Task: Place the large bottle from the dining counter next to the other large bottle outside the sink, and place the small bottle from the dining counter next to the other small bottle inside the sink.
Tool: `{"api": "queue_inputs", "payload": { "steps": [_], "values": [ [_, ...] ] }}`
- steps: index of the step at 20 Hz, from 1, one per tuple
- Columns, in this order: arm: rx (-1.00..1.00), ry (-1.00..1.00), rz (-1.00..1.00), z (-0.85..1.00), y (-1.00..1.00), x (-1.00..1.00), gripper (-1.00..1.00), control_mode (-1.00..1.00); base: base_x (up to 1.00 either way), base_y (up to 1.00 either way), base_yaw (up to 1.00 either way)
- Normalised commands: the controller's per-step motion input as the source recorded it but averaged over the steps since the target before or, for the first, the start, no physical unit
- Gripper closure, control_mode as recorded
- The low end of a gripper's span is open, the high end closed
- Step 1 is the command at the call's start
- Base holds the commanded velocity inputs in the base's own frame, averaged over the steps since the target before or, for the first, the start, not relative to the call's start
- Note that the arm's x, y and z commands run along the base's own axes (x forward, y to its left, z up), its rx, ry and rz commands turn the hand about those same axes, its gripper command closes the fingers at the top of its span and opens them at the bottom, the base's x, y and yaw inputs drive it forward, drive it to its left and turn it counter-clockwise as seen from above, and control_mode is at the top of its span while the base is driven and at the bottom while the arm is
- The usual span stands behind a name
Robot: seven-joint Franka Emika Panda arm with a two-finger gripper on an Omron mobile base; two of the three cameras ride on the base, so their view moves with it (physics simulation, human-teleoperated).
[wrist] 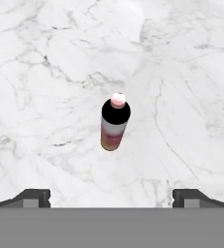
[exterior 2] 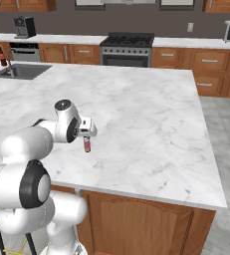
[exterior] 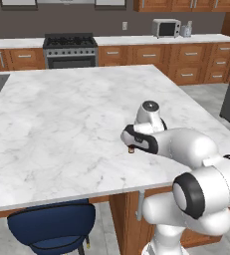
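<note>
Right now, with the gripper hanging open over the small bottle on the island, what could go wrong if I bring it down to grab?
The small bottle stands upright and alone on the dining counter; it is narrow, so a fingertip clipping its cap could tip it over. In the hand view it sits about midway between the open gripper tips, but if the hand strays sideways one finger may touch first and push it.

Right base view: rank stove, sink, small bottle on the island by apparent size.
1. Stove
2. Sink, somewhat smaller, near the left edge
3. Small bottle, clearly smallest despite standing nearest the camera
</note>
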Motion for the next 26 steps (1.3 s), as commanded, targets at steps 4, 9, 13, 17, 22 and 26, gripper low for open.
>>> {"api": "queue_inputs", "payload": {
  "steps": [4,9,13,17,22,26],
  "values": [
    [0.00,0.00,0.00,-0.23,0.00,0.00,-1.00,-1.00,0.00,0.00,0.00],
    [0.00,0.00,0.00,-0.04,0.00,0.00,-1.00,-1.00,0.00,0.00,0.00],
    [0.00,0.00,0.00,0.00,0.00,0.03,-1.00,-1.00,0.00,0.00,0.00],
    [0.00,0.00,0.00,0.00,0.00,0.08,-1.00,-1.00,0.00,0.00,0.00],
    [0.00,0.00,0.00,0.00,0.00,0.15,-1.00,-1.00,0.00,0.00,0.00],
    [0.00,0.00,0.00,0.00,0.00,0.18,-1.00,-1.00,0.00,0.00,0.00]
  ]
}}
